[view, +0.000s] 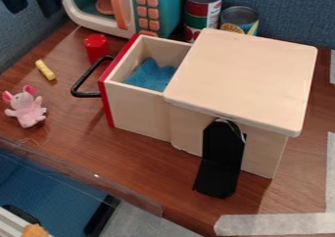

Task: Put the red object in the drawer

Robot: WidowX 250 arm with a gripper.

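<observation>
Gripper [34,11] upper left, 2 fingers apart, nothing between | red object [96,48] upright on table [147,157], near handle [87,94] | drawer [137,107] open, presumably for a drop from above | blue cloth [150,77] inside, perhaps padding

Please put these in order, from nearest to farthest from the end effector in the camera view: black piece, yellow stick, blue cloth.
1. Yellow stick: view's left side, below the end effector.
2. Blue cloth: inside the open drawer.
3. Black piece: at the box's near side.
</observation>
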